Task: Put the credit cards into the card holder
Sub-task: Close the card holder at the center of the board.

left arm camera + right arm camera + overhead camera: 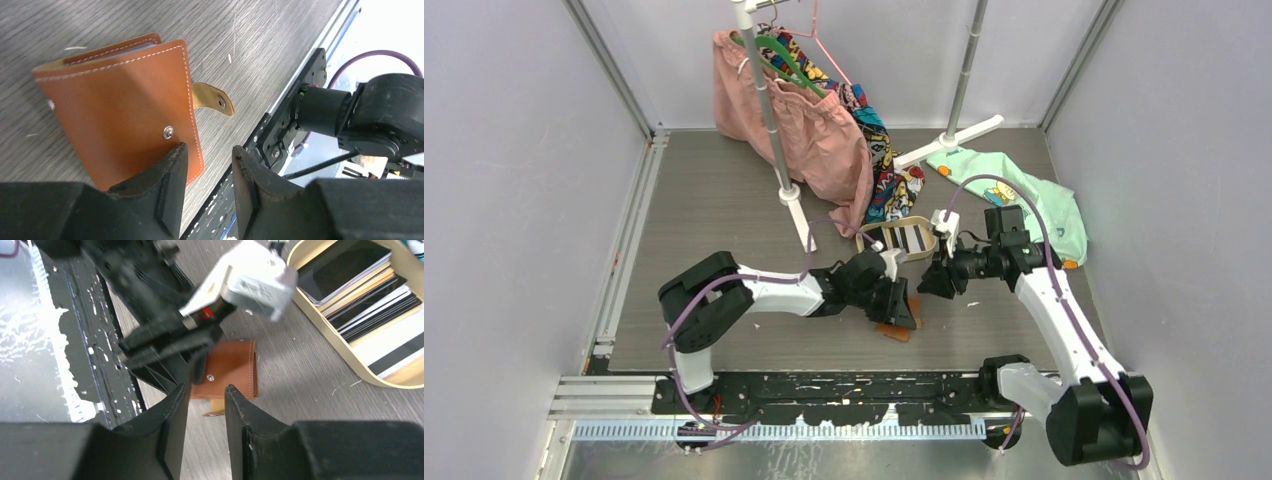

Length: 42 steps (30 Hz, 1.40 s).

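Your left pincer [207, 152] stood slightly apart, gripping nothing; one finger [170, 175] overlapped the closed card holder's [120, 105] edge, contact unclear. Right pincer [207, 389] likewise parted, empty. Card holder lay at 6 o'clock from the tray [304, 295] of credit cards [350, 270].

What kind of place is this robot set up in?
Probably a robot lab test cell: plain white walls on metal framing enclose the table, a left arm and a right arm are bolted at its near edge, and staged props sit about: a clothes rack and a tray of cards.
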Tool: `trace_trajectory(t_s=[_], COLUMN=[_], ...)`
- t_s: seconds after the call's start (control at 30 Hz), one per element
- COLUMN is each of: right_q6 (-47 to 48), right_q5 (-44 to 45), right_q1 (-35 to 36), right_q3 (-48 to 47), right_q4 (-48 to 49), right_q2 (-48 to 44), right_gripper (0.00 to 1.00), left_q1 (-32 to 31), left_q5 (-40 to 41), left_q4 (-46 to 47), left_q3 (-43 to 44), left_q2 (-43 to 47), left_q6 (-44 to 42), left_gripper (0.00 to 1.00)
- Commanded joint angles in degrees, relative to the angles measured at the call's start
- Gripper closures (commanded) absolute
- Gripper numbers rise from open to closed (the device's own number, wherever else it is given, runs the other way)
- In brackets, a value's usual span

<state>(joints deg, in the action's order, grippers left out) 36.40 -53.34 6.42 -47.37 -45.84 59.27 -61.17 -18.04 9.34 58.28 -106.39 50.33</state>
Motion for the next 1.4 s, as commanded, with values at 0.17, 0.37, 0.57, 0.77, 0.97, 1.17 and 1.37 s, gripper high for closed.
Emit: trace_trajectory(t_s=[0.17, 0.37, 0.57, 0.77, 0.97, 1.17, 1.37], right_q6=[21.88, 47.93, 46.74, 46.80, 40.59, 28.82, 19.03], right_q5=[-3.46, -8.04, -5.00, 4.85, 15.66, 25.18, 25.20], right_q1=[0.00, 1.01, 1.67, 1.71, 5.82, 15.27, 16.93], right_q3=[0.77, 3.58, 2.38, 3.25, 5.58, 6.02, 4.72], right_q4=[-3.56, -14.65, -13.56, -11.13, -1.97, 11.58, 24.06], right_q2=[7.50, 9.96, 13.32, 13.38, 15.07, 20.71, 23.27], right_gripper=[0.68, 0.66, 0.71, 0.71, 0.75, 0.80, 0.81], left_q1=[3.42, 4.51, 9.29, 9.43, 8.78, 7.01, 4.82], left_q5=[-6.65, 0.92, -3.15, -5.90, -7.30, -5.61, -2.87], left_q4=[21.82, 11.52, 8.48, 13.45, 16.84, 16.89, 19.97], left_q3=[-13.46, -18.76, -17.90, -15.40, -14.95, -15.17, -15.74], left_q2=[15.22, 26.97, 19.75, 12.04, 7.12, 6.08, 4.82], left_q6=[-6.71, -23.06, -25.72, -22.31, -17.78, -16.69, -14.42], left_gripper=[0.62, 0.61, 0.71, 0.68, 0.67, 0.67, 0.66])
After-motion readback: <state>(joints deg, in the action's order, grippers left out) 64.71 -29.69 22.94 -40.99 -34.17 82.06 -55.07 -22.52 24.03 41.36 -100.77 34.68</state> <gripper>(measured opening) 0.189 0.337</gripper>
